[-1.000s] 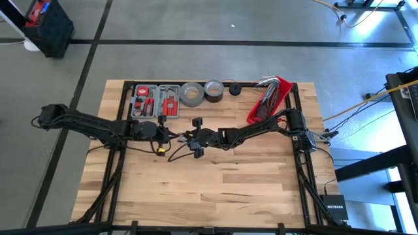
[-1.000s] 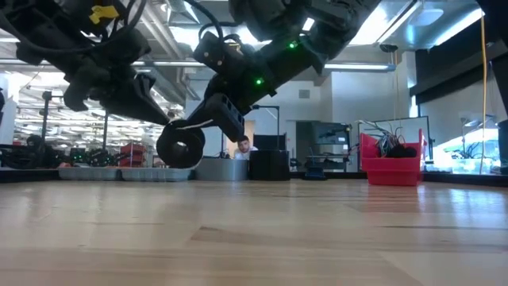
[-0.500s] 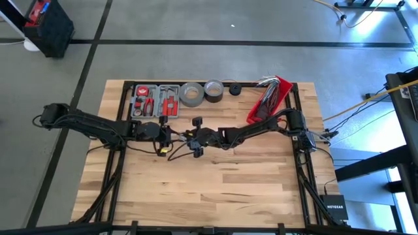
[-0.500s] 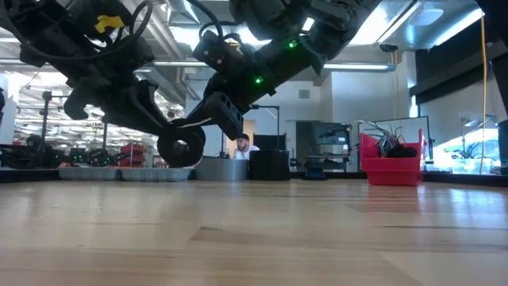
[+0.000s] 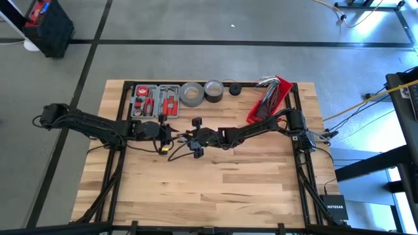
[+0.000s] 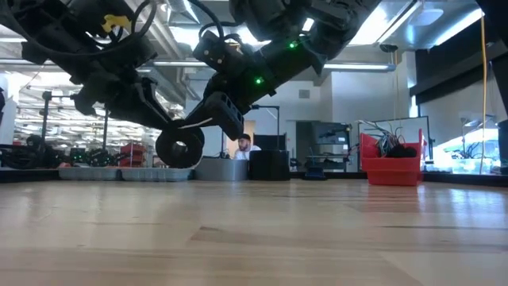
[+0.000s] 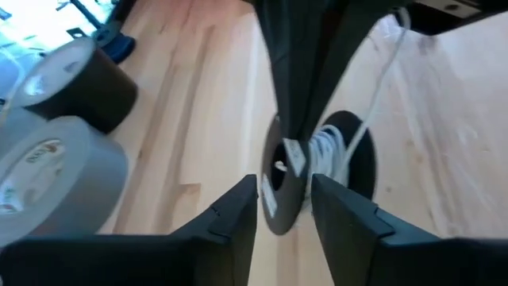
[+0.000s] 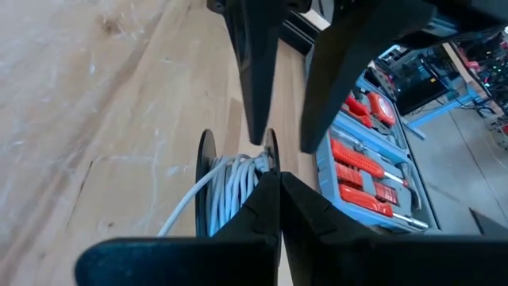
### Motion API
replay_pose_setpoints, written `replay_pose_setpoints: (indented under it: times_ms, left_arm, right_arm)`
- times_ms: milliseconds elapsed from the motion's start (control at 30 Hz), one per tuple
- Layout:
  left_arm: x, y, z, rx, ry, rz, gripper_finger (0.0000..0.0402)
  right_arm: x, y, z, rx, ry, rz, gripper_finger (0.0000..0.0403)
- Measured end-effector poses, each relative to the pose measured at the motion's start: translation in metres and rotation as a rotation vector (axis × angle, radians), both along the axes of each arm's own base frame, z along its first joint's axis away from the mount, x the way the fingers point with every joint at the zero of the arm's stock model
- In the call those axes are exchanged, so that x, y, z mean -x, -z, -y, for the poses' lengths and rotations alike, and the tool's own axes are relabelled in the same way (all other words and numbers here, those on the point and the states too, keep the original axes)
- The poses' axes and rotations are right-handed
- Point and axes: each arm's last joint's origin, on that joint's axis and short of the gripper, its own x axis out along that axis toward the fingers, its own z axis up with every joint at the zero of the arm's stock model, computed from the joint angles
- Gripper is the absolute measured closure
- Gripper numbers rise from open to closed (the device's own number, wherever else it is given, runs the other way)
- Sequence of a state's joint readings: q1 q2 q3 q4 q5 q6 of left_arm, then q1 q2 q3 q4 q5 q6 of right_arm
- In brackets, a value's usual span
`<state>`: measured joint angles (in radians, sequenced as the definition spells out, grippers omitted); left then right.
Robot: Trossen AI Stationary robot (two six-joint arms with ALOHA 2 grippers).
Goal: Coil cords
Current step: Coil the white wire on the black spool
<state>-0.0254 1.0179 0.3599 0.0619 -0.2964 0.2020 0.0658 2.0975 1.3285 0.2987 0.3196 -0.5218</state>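
2 grippers meet above the middle of the table, both at a black spool held clear of the wood.

Right gripper: fingers pressed together, pinching the spool's flange edge. It carries the spool alone.

Left gripper: fingers spread, 1 either side of the near flange, with a visible gap to each. A second ago this claw was closed at the spool; it has since sprung apart and shifted slightly, so it no longer grips anything.

White cord: partly wound on the spool core, several turns visible between the flanges. A free length leaves the spool and runs off past the right arm; its far end cannot be seen.

Judgement: the left claw has let go between winding strokes, probably to re-grip the spool or the loose cord for another turn. Coiling is part done, with slack still outstanding.

Risk: turns may loosen while only 1 claw holds.

Grey tape rolls and the tool case lie at the far edge, untouched.
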Motion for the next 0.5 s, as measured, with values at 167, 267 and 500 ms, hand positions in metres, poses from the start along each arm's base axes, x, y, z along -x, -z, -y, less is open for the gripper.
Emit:
replay_pose_setpoints:
  times_ms: [167, 267, 500]
  left_arm:
    - [-0.0004, 0.0003, 0.0014, 0.016, 0.047, -0.004, 0.0306]
    - [-0.0004, 0.0003, 0.0015, 0.017, 0.051, -0.005, 0.0319]
    - [-0.0005, 0.0004, 0.0016, 0.014, 0.054, -0.005, 0.0382]
  right_arm:
    - [-0.0011, -0.0017, -0.0008, -0.014, -0.023, 0.021, 0.0397]
    - [-0.0018, -0.0029, -0.0015, -0.026, -0.045, 0.034, 0.0397]
    - [-0.0019, -0.0030, -0.0012, -0.051, -0.038, 0.042, 0.0397]
